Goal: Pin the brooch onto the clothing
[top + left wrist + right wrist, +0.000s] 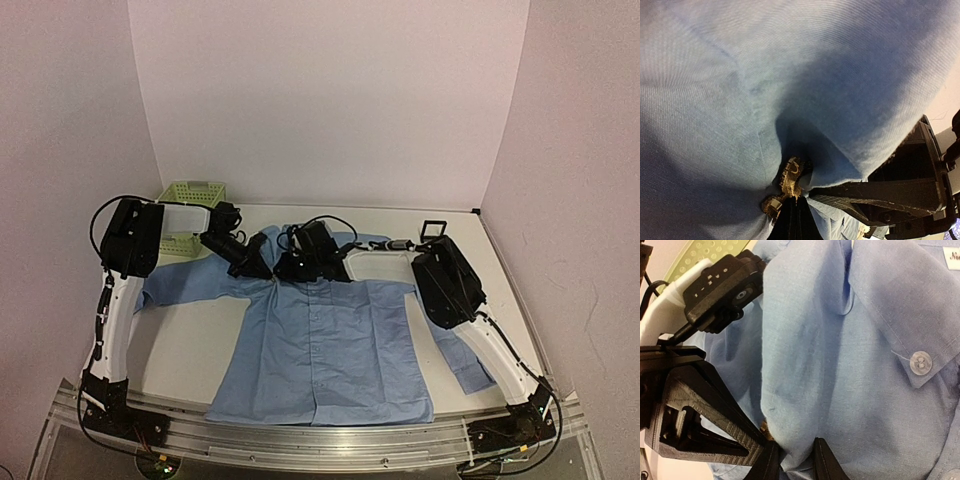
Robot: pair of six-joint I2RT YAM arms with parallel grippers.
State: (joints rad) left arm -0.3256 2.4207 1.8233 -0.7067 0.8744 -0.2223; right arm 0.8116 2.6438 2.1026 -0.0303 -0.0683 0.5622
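Brooch [790, 181], pinched by the left fingers [792, 222], presses into the light blue shirt [320, 350] beside its collar; right fingers [826, 462] pinch a fold alongside.

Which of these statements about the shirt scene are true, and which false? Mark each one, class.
1. The shirt lies spread on the table. True.
2. The green basket stands at the far right. False: it stands at the far left.
3. The brooch touches the shirt's fabric. True.
4. Both claws work at the shirt's hem. False: the left claw and right claw are up near the collar.
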